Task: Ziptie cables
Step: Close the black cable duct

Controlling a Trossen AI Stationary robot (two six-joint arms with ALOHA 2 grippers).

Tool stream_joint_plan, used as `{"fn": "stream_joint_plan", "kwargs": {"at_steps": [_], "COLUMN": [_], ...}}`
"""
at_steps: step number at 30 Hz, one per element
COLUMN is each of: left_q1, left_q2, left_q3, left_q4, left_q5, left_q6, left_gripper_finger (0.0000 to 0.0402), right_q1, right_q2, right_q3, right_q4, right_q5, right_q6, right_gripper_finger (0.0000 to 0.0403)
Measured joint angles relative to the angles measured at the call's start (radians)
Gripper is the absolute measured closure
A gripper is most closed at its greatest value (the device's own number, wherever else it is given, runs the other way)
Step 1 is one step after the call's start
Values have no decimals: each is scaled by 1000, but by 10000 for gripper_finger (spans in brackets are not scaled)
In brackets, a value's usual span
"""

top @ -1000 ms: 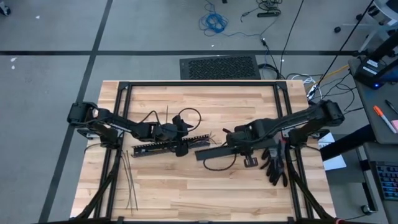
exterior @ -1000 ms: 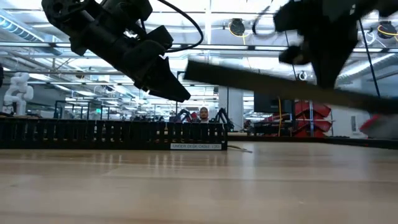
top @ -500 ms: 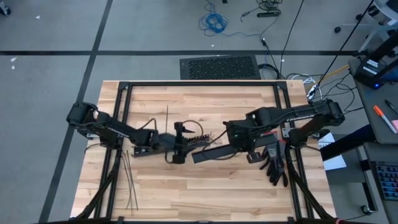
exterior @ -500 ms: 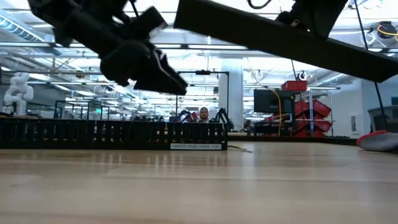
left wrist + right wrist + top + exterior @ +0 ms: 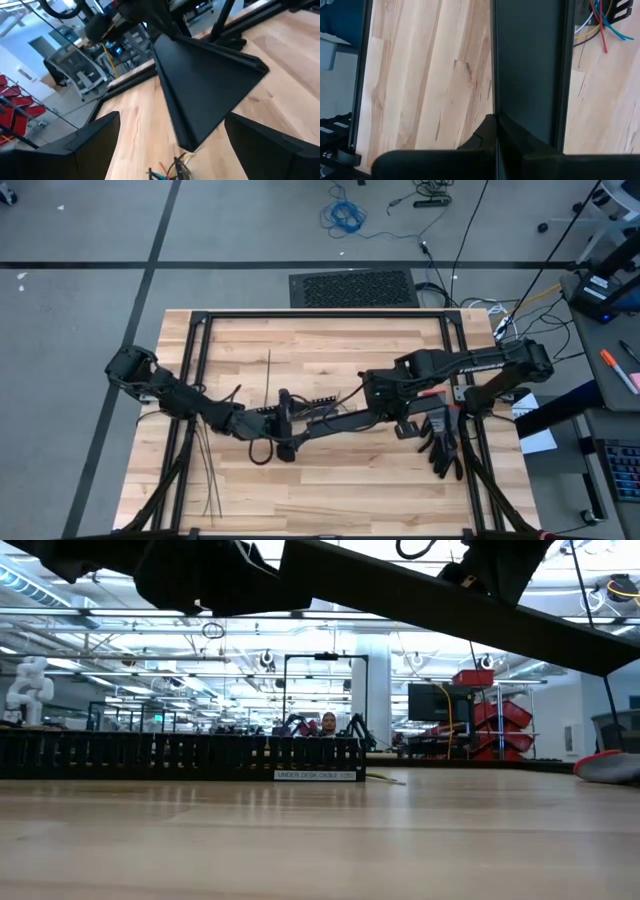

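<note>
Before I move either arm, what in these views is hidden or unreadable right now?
- Slotted black plastic duct: high view, mostly covered by both arms.
- Thin multicoloured wires: right wrist view, cut off by the frame edge and the long flat black cover strip; a sliver in the left wrist view.
- Left gripper: open around the strip's end; contact cannot be judged.
- Thin dark plastic zipties: too thin to count.

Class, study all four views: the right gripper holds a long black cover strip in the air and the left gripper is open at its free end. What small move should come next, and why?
Probably close the left gripper on the cover strip. Its fingers stand open on either side of the strip's free end, while the right gripper is shut on the other end, to the right of the slotted duct.
</note>
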State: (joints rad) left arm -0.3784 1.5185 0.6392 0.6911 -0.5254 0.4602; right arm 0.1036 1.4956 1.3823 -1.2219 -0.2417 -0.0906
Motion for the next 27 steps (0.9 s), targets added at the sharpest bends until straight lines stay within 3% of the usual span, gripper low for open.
{"fn": "stream_joint_plan", "kwargs": {"at_steps": [9,15,27], "left_q1": [-6,-9,-3], "left_q2": [0,0,0], "left_q3": [0,0,0], "left_q4": [65,68,83], "left_q5": [22,130,140], "left_q6": [-26,-9,-8], "left_gripper_finger": [60,140,256], "right_q1": [0,0,0], "right_q2": [0,0,0], "right_q3": [0,0,0], "right_q4": [16,16,36], "right_q5": [0,1,4], "right_q6": [-4,-5,-8], "right_gripper_finger": [402,402,402]}}
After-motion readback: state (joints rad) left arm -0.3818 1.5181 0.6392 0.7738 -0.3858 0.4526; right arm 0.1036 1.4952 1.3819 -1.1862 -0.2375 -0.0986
